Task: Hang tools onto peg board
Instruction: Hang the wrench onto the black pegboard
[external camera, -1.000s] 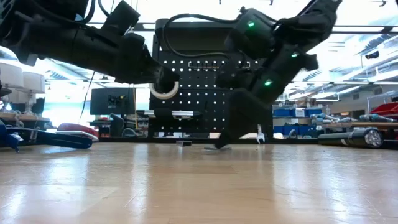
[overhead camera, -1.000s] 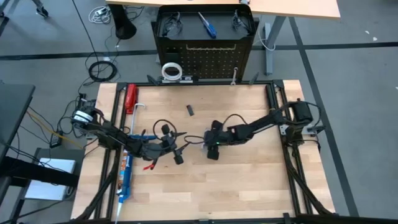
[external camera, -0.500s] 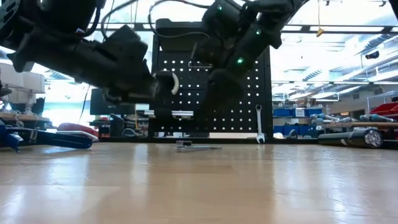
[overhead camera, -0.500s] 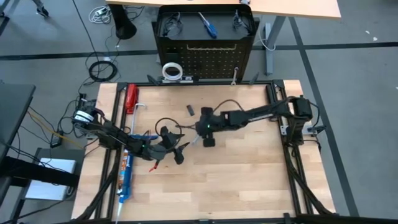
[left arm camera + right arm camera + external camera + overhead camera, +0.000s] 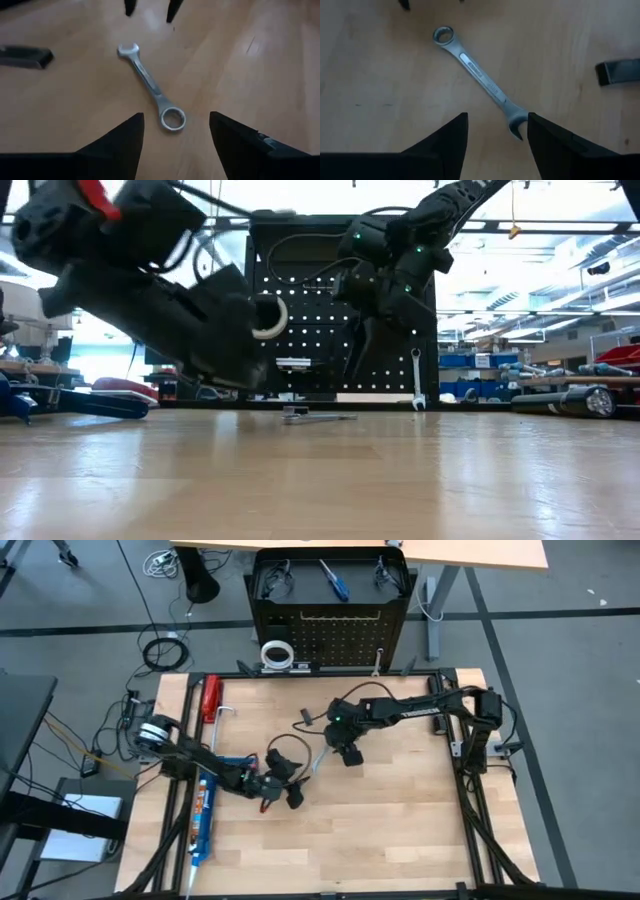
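A silver wrench (image 5: pixel 318 762) lies flat on the wooden table between my two grippers. My left gripper (image 5: pixel 288 786) stands open just off the wrench's ring end (image 5: pixel 172 120), low over the table. My right gripper (image 5: pixel 346 752) hangs open above the wrench's open-jaw end (image 5: pixel 517 125), clear of it. The peg board (image 5: pixel 330 630) stands upright at the table's far edge. It carries a white tape roll (image 5: pixel 276 653), a second wrench (image 5: pixel 416 380), a blue-handled screwdriver (image 5: pixel 333 580) and two safety glasses (image 5: pixel 270 580).
A small black item (image 5: pixel 303 718) lies on the table beyond the wrench. A blue caulking gun (image 5: pixel 203 825) and a red-handled tool (image 5: pixel 210 698) lie along the table's left edge. Bare wood stretches across the near and right parts of the table (image 5: pixel 400 830).
My right gripper has risen off the table and gone toward the far edge, rolling as it went. My left gripper has sunk toward the table and rolled, now pointing along the wood at the wrench. The wrench stays flat on the table.
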Controlling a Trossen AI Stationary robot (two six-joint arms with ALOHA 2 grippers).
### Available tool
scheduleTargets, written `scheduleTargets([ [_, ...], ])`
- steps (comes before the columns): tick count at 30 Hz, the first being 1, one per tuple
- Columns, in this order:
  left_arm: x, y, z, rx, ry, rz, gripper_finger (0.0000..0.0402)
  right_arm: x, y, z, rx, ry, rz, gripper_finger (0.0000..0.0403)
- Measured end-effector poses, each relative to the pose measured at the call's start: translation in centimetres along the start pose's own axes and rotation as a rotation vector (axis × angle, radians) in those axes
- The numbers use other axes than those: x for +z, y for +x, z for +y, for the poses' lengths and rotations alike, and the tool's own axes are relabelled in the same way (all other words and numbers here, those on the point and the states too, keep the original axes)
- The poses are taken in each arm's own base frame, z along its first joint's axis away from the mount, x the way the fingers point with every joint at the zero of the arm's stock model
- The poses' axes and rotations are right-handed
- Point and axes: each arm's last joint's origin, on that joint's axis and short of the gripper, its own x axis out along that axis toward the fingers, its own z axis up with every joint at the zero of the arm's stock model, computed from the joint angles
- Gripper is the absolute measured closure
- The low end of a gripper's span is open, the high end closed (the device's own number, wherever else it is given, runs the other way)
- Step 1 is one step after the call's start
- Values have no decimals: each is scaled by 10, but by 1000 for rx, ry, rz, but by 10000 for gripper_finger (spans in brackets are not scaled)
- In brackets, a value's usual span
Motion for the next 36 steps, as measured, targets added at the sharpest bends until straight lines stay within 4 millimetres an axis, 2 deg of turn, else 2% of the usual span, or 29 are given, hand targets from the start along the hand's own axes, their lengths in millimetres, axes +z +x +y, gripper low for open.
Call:
scheduleTargets([
  [9,-3,30,-8,36,68,91,97,4,8,11,-80,-96,44,131],
  [14,-3,41,-7,45,58,103,92,8,9,16,-114,-111,47,114],
  [19,-4,46,0,66,40,129,137,9,10,21,-128,-118,53,120],
  [28,-7,45,4,99,65,167,322,6,9,24,-138,-106,103,138],
  [32,-8,45,4,86,76,185,326,6,-1,25,-147,-81,120,145],
  [36,-7,44,4,73,88,189,326,9,-19,27,-157,-58,97,150],
])
